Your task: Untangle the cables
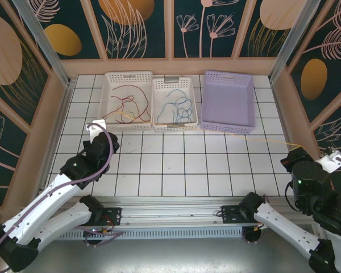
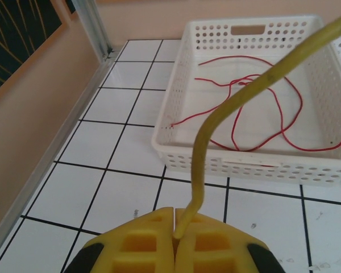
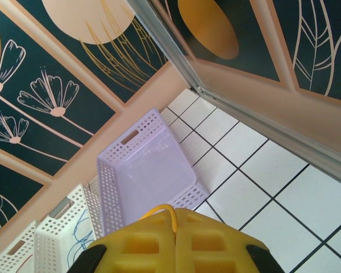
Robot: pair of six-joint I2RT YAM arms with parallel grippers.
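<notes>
A thin yellow cable (image 2: 202, 148) is pinched between the closed yellow pads of my left gripper (image 2: 174, 219) and rises toward the upper right. Its other end loops out of my right gripper (image 3: 174, 220), which is shut on the yellow cable (image 3: 161, 209). From above, the yellow cable (image 1: 261, 138) runs as a fine line across the tiles between the left gripper (image 1: 96, 126) and the right gripper (image 1: 336, 158). A red cable (image 2: 273, 114) lies loosely coiled in the left white basket (image 1: 109, 102). Blue and green cables (image 1: 179, 108) lie in the middle white basket (image 1: 156, 105).
A purple basket (image 1: 228, 101) stands at the back right, beside the white ones. A wooden wall and metal post (image 2: 94, 28) close the left side, and another wall (image 3: 261, 108) runs along the right. Open tiles (image 1: 182, 165) lie between the baskets and the arm bases.
</notes>
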